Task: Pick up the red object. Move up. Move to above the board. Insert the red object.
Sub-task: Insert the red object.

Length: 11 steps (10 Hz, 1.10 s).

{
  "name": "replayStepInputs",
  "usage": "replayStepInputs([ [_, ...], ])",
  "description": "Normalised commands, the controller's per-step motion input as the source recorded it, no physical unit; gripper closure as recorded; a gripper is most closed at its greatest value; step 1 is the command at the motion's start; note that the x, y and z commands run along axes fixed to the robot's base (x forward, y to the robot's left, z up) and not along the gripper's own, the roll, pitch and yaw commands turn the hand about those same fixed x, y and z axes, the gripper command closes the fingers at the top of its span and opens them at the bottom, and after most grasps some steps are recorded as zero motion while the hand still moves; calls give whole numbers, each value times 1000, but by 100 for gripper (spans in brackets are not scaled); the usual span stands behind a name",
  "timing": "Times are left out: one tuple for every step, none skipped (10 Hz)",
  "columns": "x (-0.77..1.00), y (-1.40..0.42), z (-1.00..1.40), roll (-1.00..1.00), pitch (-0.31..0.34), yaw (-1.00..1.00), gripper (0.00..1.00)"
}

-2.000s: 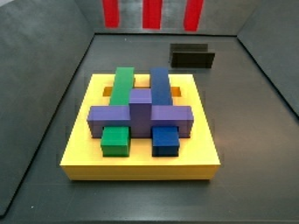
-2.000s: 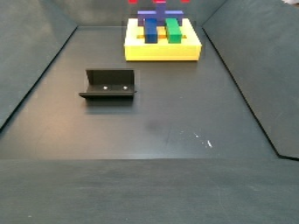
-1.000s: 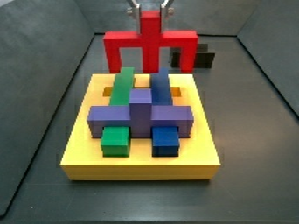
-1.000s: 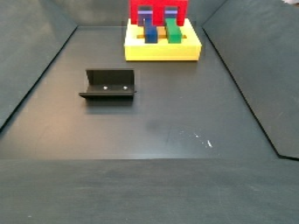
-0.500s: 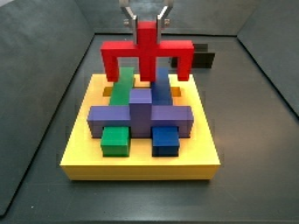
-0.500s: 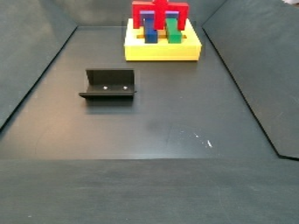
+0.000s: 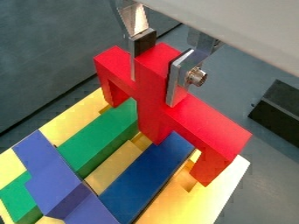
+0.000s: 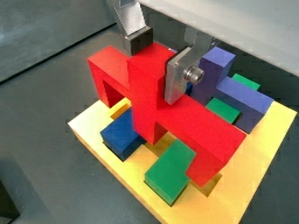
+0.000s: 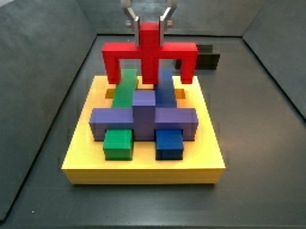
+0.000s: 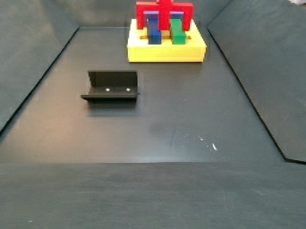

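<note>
The gripper (image 7: 160, 54) has its two flat silver fingers (image 8: 181, 74) pressed in on the central post of the red object (image 7: 163, 101), jaws narrowed to the width of that post and nothing else between them. It hangs over the far end of the board (image 9: 84, 143), and one side view shows the same grip from a distance, gripper (image 9: 148, 14) at the top, red object (image 9: 148, 55) just under it. Compared with a second ago the piece sits lower, its two legs now down near the green block (image 9: 124, 87) and the blue block (image 9: 163, 86); over the last half second it has barely moved.

The red object (image 8: 149, 96) is a smooth, matte, square-edged crossbar with two short legs pointing down at the board (image 8: 111, 163). In a wrist view the legs straddle the long green block (image 7: 91, 143) and blue block (image 7: 145, 178). The board is a flat yellow slab with a purple piece (image 9: 143, 116) across its middle. The fixture (image 10: 111, 88) stands well apart on the dark floor (image 10: 167, 125).
</note>
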Motion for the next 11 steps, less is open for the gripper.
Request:
replayStepInputs([
  [-140, 0, 0, 79, -11, 0, 100],
  [-174, 0, 0, 104, -6, 0, 100],
  [-149, 0, 0, 97, -11, 0, 100],
  [-140, -11, 0, 76, -23, 0, 100],
  [0, -83, 0, 80, -16, 14, 100],
  [0, -74, -71, 97, -20, 0, 100],
  [120, -140, -151, 89, 0, 20, 100],
  [111, -94, -160, 84, 0, 0, 100],
  [0, 0, -126, 73, 0, 0, 100],
  [0, 0, -146, 64, -10, 0, 100],
  [0, 0, -200, 69, -19, 0, 100],
])
